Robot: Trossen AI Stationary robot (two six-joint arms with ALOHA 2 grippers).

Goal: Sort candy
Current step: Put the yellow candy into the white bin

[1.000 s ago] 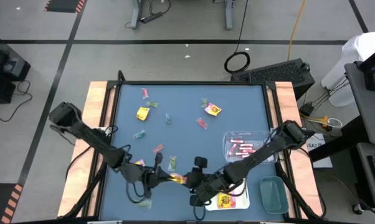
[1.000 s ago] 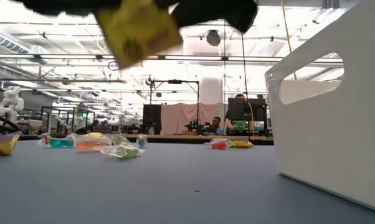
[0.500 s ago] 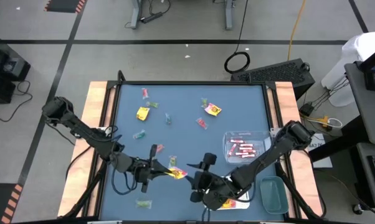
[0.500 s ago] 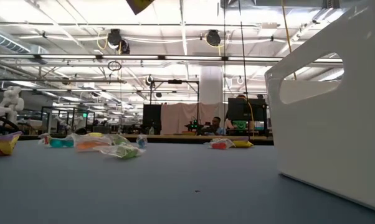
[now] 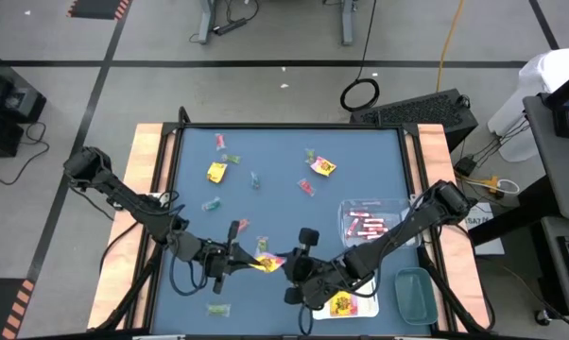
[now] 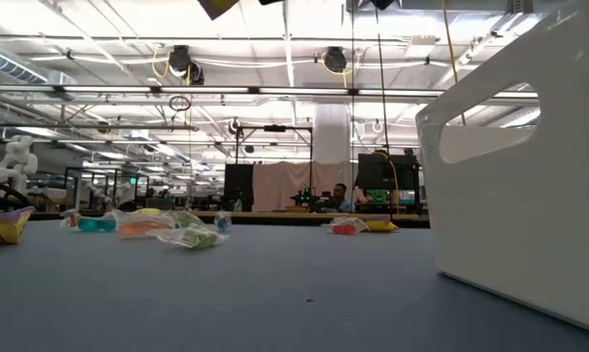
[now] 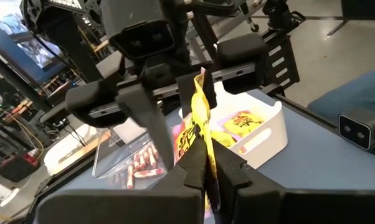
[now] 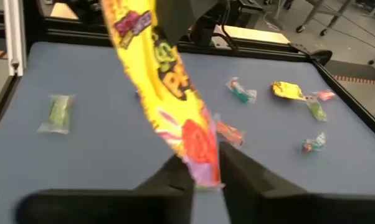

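Above the table's near edge, both claws (image 5: 275,264) pinch one yellow packet (image 5: 263,263) between them.

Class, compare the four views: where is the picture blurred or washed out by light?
Right wrist view: yellow packet with pink marks close and soft. Low view: bright ceiling lights glare; white plastic tray looms large. High view: even light. Left wrist view: left claw dark, near the lens.
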